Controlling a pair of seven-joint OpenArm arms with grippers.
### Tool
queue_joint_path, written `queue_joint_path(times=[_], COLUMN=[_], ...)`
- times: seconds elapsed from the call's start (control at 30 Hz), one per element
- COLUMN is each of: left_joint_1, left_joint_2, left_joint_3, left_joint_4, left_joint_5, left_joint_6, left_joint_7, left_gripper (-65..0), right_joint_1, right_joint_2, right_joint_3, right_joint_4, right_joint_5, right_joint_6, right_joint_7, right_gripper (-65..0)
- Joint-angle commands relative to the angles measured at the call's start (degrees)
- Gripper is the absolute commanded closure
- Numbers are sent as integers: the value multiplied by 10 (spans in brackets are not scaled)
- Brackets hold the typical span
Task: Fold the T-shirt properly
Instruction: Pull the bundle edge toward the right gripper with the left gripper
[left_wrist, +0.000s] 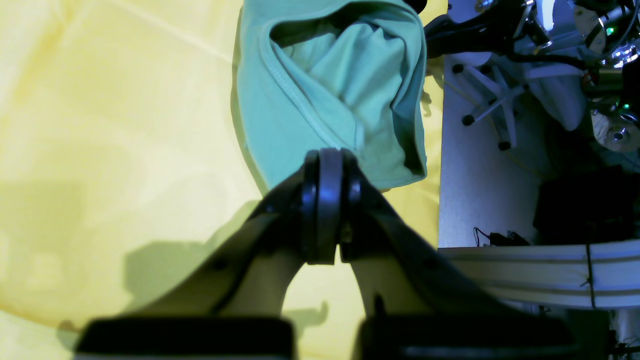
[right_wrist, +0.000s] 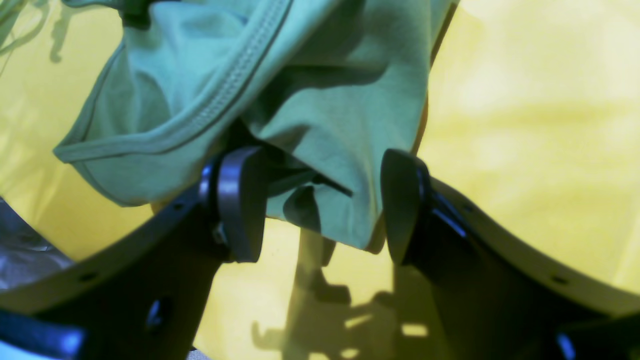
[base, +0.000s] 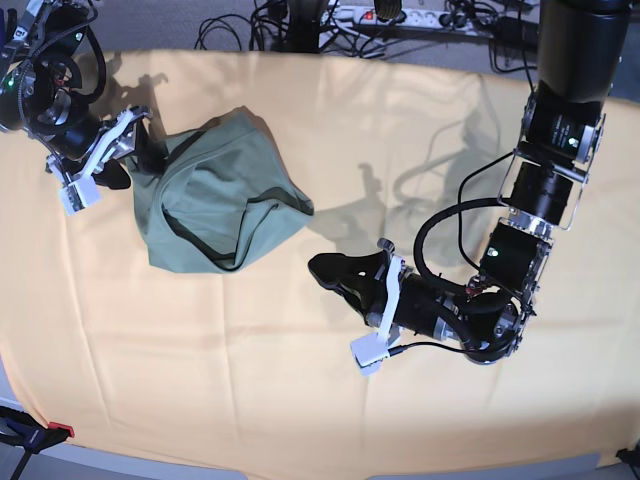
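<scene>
The sage-green T-shirt (base: 215, 200) lies bunched in a loose heap on the left part of the yellow-orange cloth (base: 400, 130). My right gripper (base: 135, 160) is at the heap's left edge. In the right wrist view this gripper (right_wrist: 320, 200) is open wide, and a fold of the T-shirt (right_wrist: 325, 100) lies below its fingers, unpinched. My left gripper (base: 318, 267) is well above the cloth, just right of the heap. In the left wrist view it (left_wrist: 327, 157) is shut, with the T-shirt's hem (left_wrist: 300, 100) right beyond its tips and no fabric visible between them.
The yellow cloth (left_wrist: 100, 125) covers the whole table. Cables and a power strip (base: 400, 15) run along the back edge. A red clamp (base: 50, 432) grips the front left corner. An office chair base (left_wrist: 490, 100) stands on the floor past the table's edge.
</scene>
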Motion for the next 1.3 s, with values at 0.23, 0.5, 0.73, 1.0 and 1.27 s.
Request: queue_joint_path(times=[0.23, 0.5, 0.73, 1.0, 1.27], left_joint_1=[-3, -2, 0, 11, 28], left_joint_2=[26, 29, 31, 50, 50], left_joint_3=[6, 122, 139, 139, 138], left_joint_4=[9, 9, 9, 8, 8], left_joint_5=[68, 261, 251, 291, 328], left_joint_6=[-3, -3, -3, -3, -3], left_joint_7=[-6, -70, -131, -153, -164], left_gripper=[-339, -338, -338, -335, 0], right_joint_1=[6, 6, 8, 20, 39], right_joint_2=[7, 13, 24, 24, 24], right_joint_3=[3, 3, 4, 4, 4], right_joint_4=[10, 10, 10, 10, 10], right_joint_5=[10, 10, 9, 10, 8], right_joint_6=[4, 20, 20, 20, 20], right_joint_7=[62, 62, 64, 69, 71], right_gripper=[-379, -379, -379, -378, -377])
